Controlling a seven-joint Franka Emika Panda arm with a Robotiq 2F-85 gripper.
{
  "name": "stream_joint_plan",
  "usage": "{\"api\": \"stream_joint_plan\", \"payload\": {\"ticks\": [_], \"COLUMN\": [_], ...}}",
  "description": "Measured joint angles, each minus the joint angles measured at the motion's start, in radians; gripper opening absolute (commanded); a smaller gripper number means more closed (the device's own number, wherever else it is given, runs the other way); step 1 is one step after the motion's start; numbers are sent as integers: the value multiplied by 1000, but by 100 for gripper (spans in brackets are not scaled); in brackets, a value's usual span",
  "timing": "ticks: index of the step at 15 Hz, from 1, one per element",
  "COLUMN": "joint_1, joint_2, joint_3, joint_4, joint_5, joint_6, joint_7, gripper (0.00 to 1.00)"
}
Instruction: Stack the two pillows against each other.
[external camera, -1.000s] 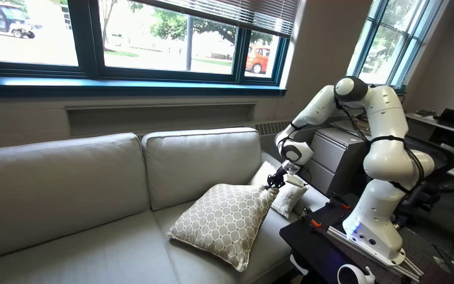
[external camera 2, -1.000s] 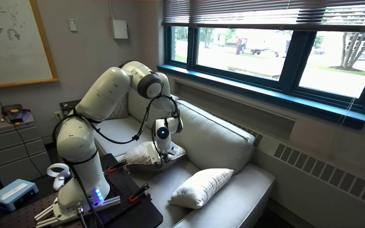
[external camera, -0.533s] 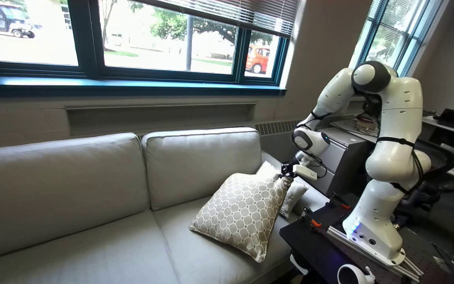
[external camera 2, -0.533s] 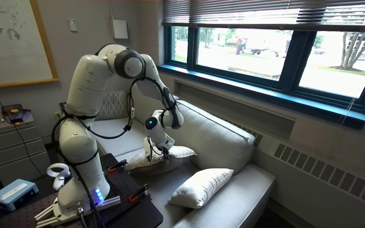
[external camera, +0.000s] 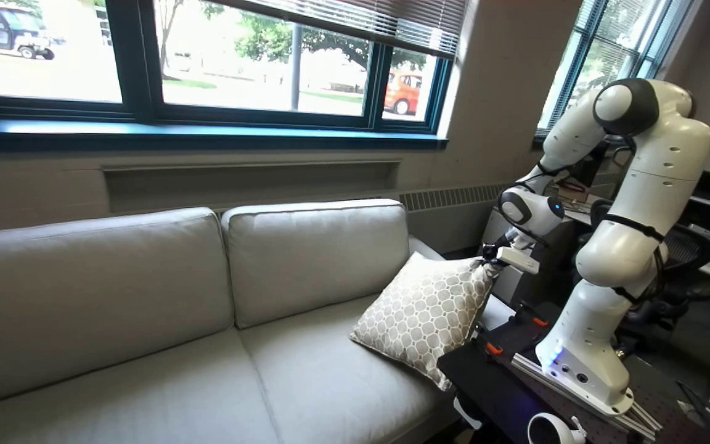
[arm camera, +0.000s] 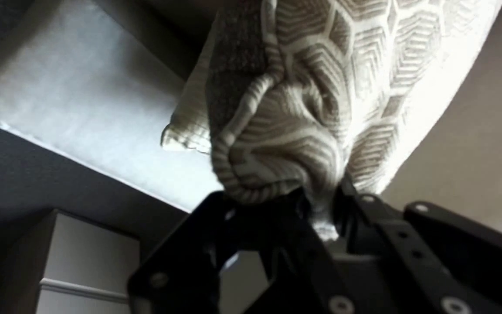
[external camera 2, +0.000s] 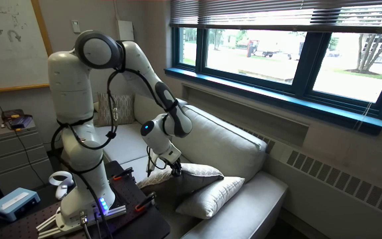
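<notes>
By the grey-beige fabric couch armrest (external camera 2: 251, 202), the large square beige pillow with white lattice (external camera: 432, 311) now meets the smaller cream-white puffy pillow (external camera 2: 211, 199), apparently touching; stacking looks nearly done, pending settling and release. Black two-finger gripper (arm camera: 324, 196) pinches the lattice pillow's corner. Versus earlier frame: gap between pillows is gone, lattice one sits nearer the armrest, smaller one stays put.

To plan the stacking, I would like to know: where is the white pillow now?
In an exterior view, the white pillow sits low, just right of centre, between the patterned pillow held by the gripper and the couch armrest.
</notes>
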Motion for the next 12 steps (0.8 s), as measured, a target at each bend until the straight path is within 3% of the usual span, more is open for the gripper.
{"api": "stream_joint_plan", "payload": {"ticks": [2,5,9,12], "joint_1": [-21,-88,-146,-103], "joint_2": [-74,-186,-336,-448], "joint_3": [-68,-101,-80,-24], "joint_4": [-36,-81,-107,-106], "joint_5": [0,0,0,-27], "joint_6": [0,-1,37,143], "joint_7": [-41,-85,-92,-42], "gripper": [5,5,6,6]}}
